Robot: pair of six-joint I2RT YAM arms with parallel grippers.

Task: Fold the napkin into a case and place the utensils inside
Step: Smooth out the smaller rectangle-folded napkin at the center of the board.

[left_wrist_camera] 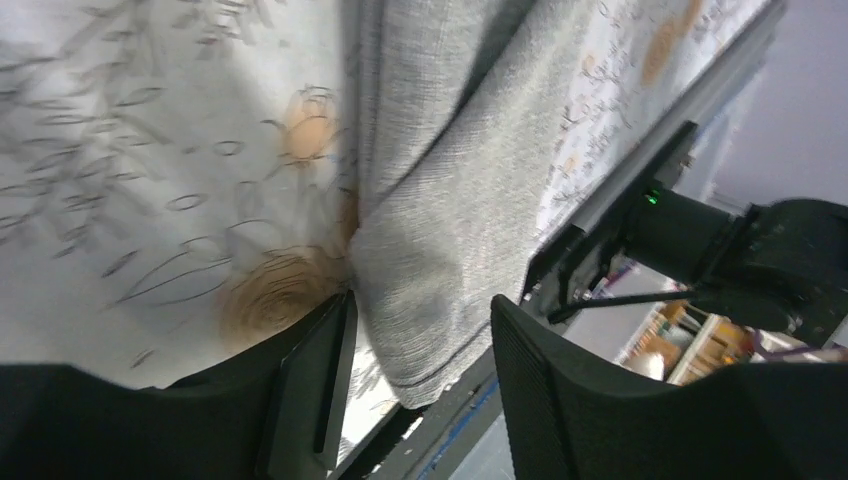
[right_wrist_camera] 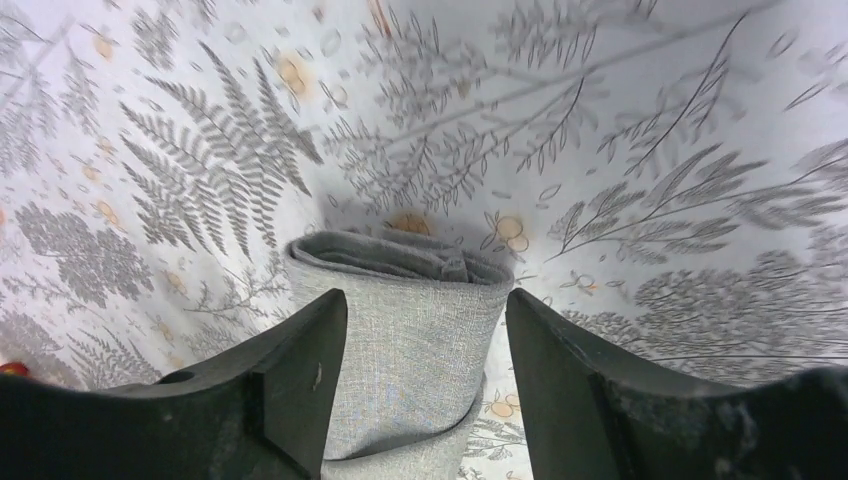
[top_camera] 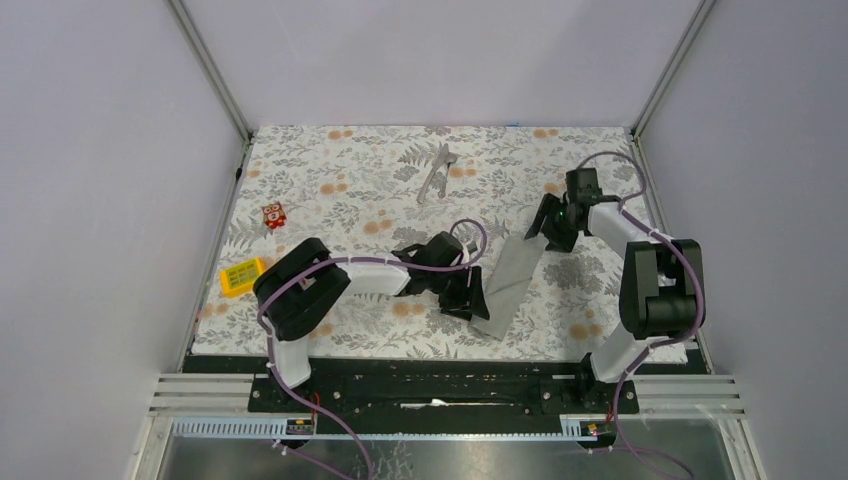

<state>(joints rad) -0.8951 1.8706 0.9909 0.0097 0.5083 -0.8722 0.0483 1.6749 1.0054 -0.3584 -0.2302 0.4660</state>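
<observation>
- Overhead view: a plain grey napkin (top_camera: pixel 512 278), already folded into a narrow strip, lies slantwise on a floral tablecloth (top_camera: pixel 330 170). The left gripper (top_camera: pixel 472 298) is at the strip's near end and the right gripper (top_camera: pixel 545 232) at its far end, probably so that both ends can be steadied together. Two shiny utensils (top_camera: pixel 437 172) lie well beyond the left gripper and touch neither arm, so filling the case is not yet done. A yellow block (top_camera: pixel 243 277) and a red block (top_camera: pixel 273 214) sit far behind the left gripper, beside its arm.
- Left wrist view: the jaws stand apart, one finger on each side of the napkin. The strip's end lies in the gap between them and the rest runs away ahead of them. The cloth fills the gap, so I cannot tell whether it is squeezed or only straddled.
- Right wrist view: the jaws are again apart, with the napkin's layered end just beyond and below the fingertips. They do not press on it. The layers gape slightly, which is likely the mouth meant for the utensils.
</observation>
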